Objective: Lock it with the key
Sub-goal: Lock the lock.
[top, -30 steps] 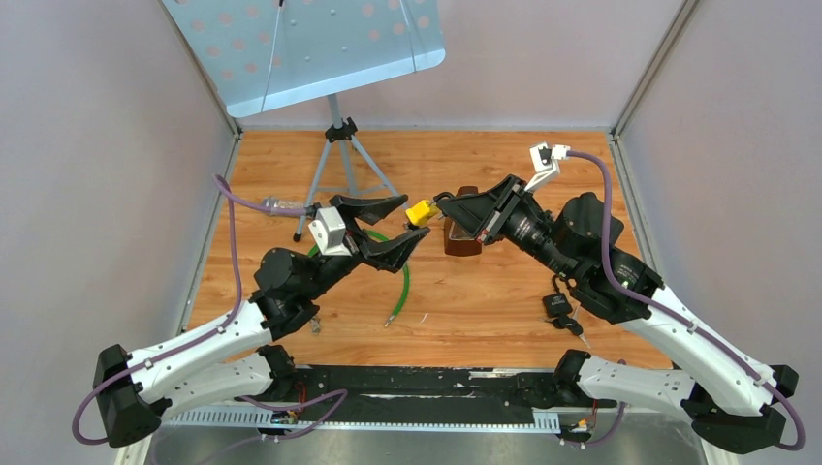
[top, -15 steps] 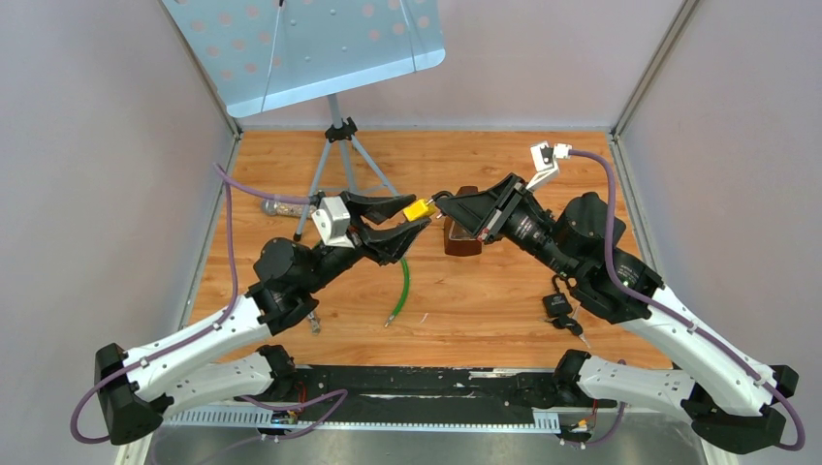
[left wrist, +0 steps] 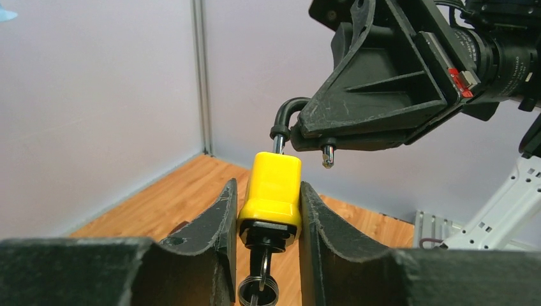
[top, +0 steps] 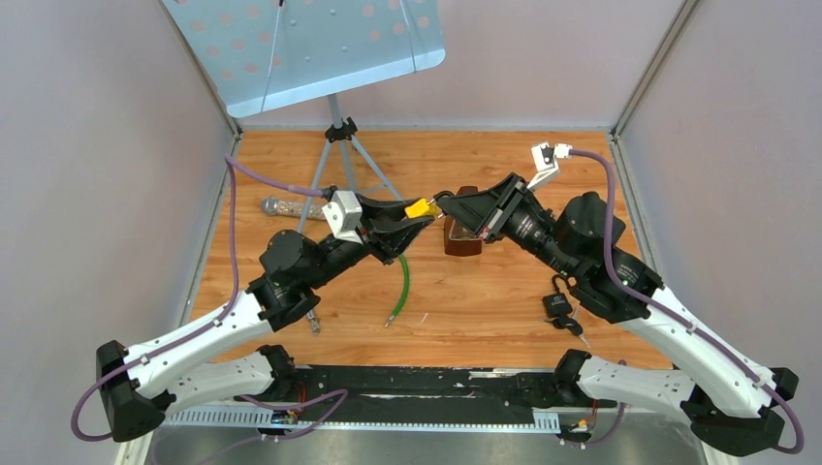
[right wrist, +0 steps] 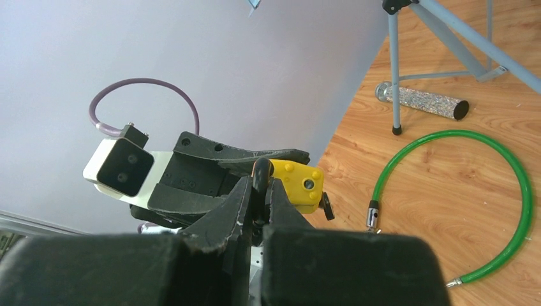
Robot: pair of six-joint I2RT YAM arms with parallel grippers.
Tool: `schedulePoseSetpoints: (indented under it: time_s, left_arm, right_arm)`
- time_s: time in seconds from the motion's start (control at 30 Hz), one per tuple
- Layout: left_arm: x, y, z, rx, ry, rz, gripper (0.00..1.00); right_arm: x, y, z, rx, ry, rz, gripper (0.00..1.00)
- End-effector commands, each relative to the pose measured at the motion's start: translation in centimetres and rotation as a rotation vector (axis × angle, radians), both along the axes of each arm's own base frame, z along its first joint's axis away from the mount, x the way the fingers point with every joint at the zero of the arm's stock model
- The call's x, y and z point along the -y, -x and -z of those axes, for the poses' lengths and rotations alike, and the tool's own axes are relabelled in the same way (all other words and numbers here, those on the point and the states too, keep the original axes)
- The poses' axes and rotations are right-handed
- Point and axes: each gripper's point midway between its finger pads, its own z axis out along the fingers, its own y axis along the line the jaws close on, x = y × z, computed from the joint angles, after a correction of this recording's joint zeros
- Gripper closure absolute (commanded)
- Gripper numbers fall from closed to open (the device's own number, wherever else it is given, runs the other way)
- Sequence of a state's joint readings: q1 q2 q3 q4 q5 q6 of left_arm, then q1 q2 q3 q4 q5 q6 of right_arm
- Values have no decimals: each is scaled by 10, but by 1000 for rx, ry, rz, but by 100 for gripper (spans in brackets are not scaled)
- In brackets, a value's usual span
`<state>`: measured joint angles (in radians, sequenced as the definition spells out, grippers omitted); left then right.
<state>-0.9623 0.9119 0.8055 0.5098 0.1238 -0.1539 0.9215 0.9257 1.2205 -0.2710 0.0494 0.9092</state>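
A yellow padlock (top: 419,208) hangs in the air between both grippers. My right gripper (top: 442,201) is shut on its black shackle (right wrist: 260,173), seen in the right wrist view with the yellow body (right wrist: 298,185) just beyond the fingers. My left gripper (top: 413,217) is shut on the padlock body (left wrist: 271,191), one finger pressed on each side. A key (left wrist: 263,255) with a ring (left wrist: 258,291) sticks out of the padlock's bottom, between the left fingers. The shackle (left wrist: 284,118) looks open, with its free end (left wrist: 328,155) showing below the right gripper's finger.
A green cable loop (top: 402,281) lies on the wooden table below the grippers. A brown block (top: 463,239) sits under the right gripper. A tripod stand (top: 334,165) and a glittery cylinder (top: 281,205) are at the back left. A small black object (top: 559,308) lies by the right arm.
My left gripper has moved slightly right to the padlock and closed its fingers around the yellow body. The right gripper has stayed still, holding the shackle.
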Motion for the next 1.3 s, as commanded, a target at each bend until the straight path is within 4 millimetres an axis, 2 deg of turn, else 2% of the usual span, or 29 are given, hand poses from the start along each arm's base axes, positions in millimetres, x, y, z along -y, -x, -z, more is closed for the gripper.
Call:
schedulePoseSetpoints:
  time_s: [0.0, 0.03, 0.13, 0.23, 0.33, 0.47, 0.7, 0.8, 1.0, 1.17, 1.27]
  left_arm:
    - [0, 5, -7, -26, -3, 23, 100]
    - [-1, 6, -8, -33, -10, 27, 100]
    - [0, 14, 8, -99, -115, 66, 100]
    - [3, 33, 25, -156, -199, 161, 100]
    - [4, 48, 47, -224, -277, 240, 100]
    - [-4, 56, 58, -284, -308, 265, 100]
    - [-13, 58, 54, -310, -281, 344, 100]
    - [-12, 56, 56, -332, -292, 383, 100]
    - [-9, 60, 58, -379, -322, 492, 100]
    - [-10, 62, 53, -401, -307, 541, 100]
    - [-10, 62, 48, -415, -282, 591, 100]
  right_arm:
    - [6, 6, -17, 129, -22, -10, 94]
    - [6, 4, -5, 154, 32, -5, 90]
    - [13, -2, 34, 206, 207, 9, 77]
    - [21, -1, 57, 250, 308, 4, 64]
    - [27, 9, 64, 289, 335, -28, 52]
    - [29, 28, 71, 315, 350, -113, 35]
    - [20, 43, 94, 172, 324, -206, 29]
    - [13, 47, 103, 97, 305, -242, 31]
    - [3, 37, 115, 43, 331, -230, 51]
    - [1, 26, 134, 12, 375, -203, 77]
    - [4, 21, 138, 51, 392, -174, 93]
